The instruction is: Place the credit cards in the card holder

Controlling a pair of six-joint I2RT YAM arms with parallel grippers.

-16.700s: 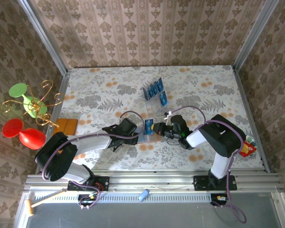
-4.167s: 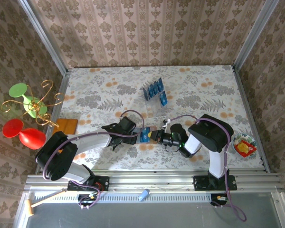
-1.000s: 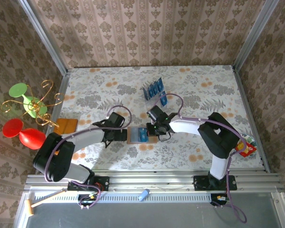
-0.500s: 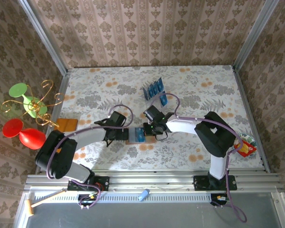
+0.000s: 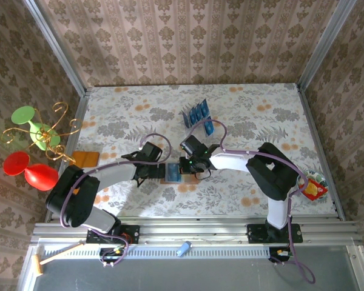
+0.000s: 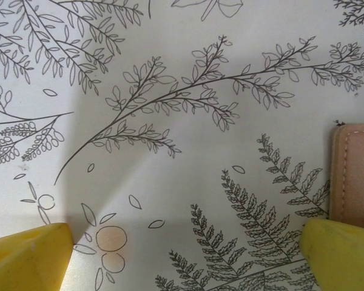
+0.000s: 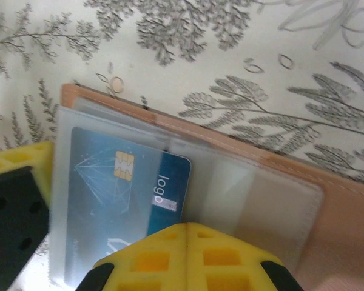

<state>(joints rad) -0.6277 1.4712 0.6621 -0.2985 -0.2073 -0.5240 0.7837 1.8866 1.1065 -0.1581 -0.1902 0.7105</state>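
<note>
**Top external:** Both arms reach in over the flowered table [image 5: 261, 121] and meet at its middle. The wallet [image 5: 184, 177] lies open and flat between them, near the front half of the table. A blue card [image 5: 173, 171] sits on its left half. The left gripper [image 5: 160, 171] comes in from the left, just beside the wallet's left edge. The right gripper [image 5: 192, 167] points down over the wallet from the right. More blue cards [image 5: 195, 114] stand on edge in a clear rack [image 5: 198, 134] farther back, well apart from the wallet.

**Left wrist:** The left gripper [image 6: 182, 257] is spread wide, and its two yellow fingers [image 6: 27, 257] sit at the frame's bottom corners. Bare patterned table [image 6: 170, 121] lies between them, and nothing is held. The stitched tan edge of the wallet [image 6: 353, 176] rises at the right, just above the right-hand finger.

**Right wrist:** The right gripper [image 7: 187, 242] is closed, its yellow fingers [image 7: 151, 260] pressed together with nothing between them. Their tips are low over the open wallet [image 7: 346, 224]. Whether they touch it cannot be told. A clear sleeve [image 7: 242, 194] covers the wallet's inside. The blue card [image 7: 118, 188], which bears a chip and the word "logo", lies tucked inside the sleeve at its left end. The card's near edge is hidden behind the fingertips.
</note>
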